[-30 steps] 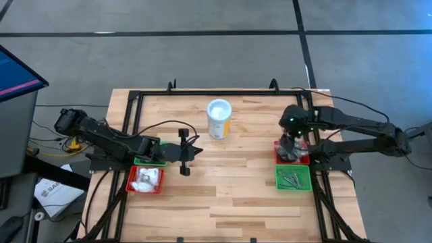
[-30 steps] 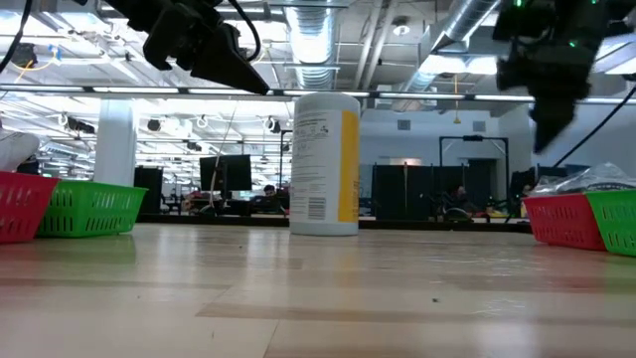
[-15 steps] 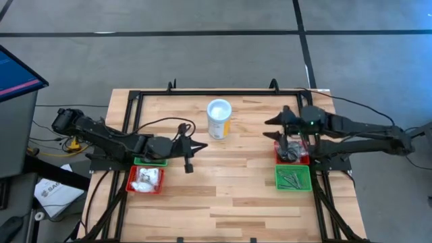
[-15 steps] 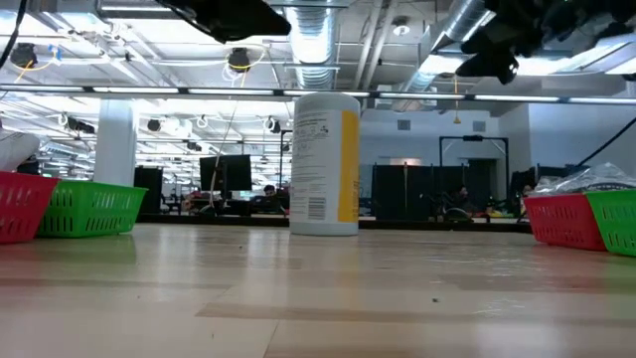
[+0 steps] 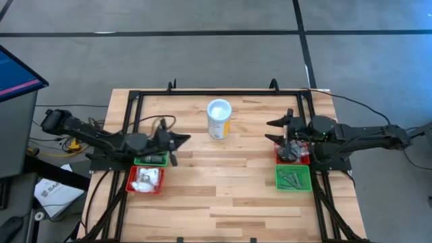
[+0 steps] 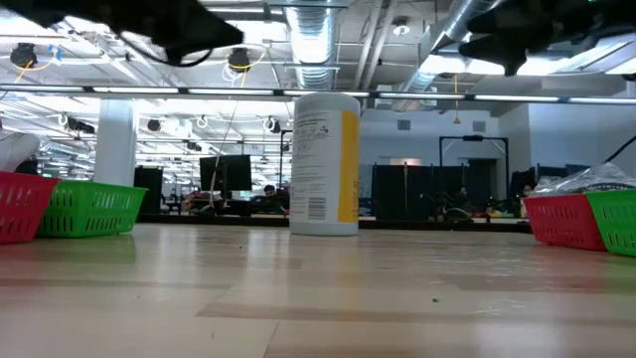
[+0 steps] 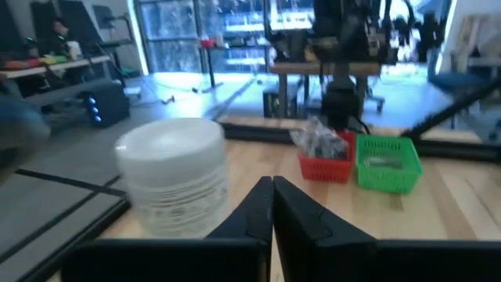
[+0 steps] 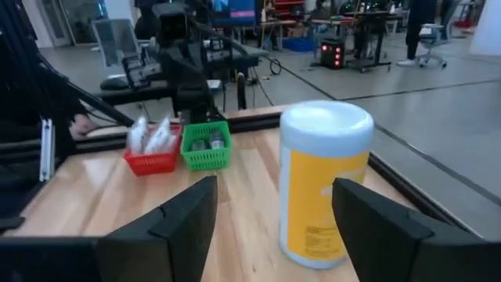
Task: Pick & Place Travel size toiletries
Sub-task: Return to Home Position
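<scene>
From above, the toiletries (image 5: pixel 146 177) lay in four trays on the table (image 5: pixel 223 202). The left red tray (image 5: pixel 130 181) sat at 8 o'clock and the left green tray (image 5: pixel 152 162) at 9. The right red tray (image 5: pixel 277 159) sat at 3 and the right green tray (image 5: pixel 277 179) at 4. A white canister (image 5: pixel 219 111) stood at 12. The left gripper (image 5: pixel 185 138) hung over the left green tray, pointing toward 3. The right gripper (image 5: pixel 270 131) hung over the right red tray's heap, pointing toward 9. I judged that a low swing could snag that heap, or an inward one topple the canister.

In the low view both arms were dark shapes cut off by the upper edge, so their claws could not be read.

The left wrist view showed its fingers (image 7: pixel 258 215) pressed together, holding nothing.

The right wrist view showed its fingers (image 8: pixel 188 223) spread wide and empty.

The left arm hid most of the left green tray's contents, and the single items were too small to identify.
</scene>
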Robot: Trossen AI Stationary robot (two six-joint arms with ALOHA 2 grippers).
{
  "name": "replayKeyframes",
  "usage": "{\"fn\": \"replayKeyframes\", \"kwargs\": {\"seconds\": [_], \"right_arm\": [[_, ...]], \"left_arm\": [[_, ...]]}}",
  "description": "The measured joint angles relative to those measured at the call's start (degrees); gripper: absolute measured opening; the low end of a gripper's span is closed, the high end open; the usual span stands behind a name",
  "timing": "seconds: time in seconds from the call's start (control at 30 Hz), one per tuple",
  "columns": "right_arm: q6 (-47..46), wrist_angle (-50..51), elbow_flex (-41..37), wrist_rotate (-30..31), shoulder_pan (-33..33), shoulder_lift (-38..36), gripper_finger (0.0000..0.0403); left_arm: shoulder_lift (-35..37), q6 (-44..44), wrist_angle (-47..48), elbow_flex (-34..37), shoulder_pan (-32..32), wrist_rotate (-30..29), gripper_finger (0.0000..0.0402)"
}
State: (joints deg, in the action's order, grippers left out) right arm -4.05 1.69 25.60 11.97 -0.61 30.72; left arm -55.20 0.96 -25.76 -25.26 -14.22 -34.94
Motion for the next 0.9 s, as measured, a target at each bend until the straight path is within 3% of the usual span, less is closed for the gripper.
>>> {"fn": "replayKeyframes", "kwargs": {"seconds": [0.27,0.67,0.9], "right_arm": [[4.6,-6.4,-8.8,6.5,-2.0,-10.2,0.0240],[9.0,-14.9,-24.9,5.9,-2.0,-30.1,0.0240],[7.8,-11.9,-25.2,3.9,-2.1,-30.0,0.0240]], "left_arm": [[15.4,0.1,0.2,9.0,-0.1,-0.1,0.0004],[28.3,-2.3,0.2,21.0,0.0,0.0,0.0004],[33.8,-5.7,2.4,24.9,0.0,0.3,0.0004]]}}
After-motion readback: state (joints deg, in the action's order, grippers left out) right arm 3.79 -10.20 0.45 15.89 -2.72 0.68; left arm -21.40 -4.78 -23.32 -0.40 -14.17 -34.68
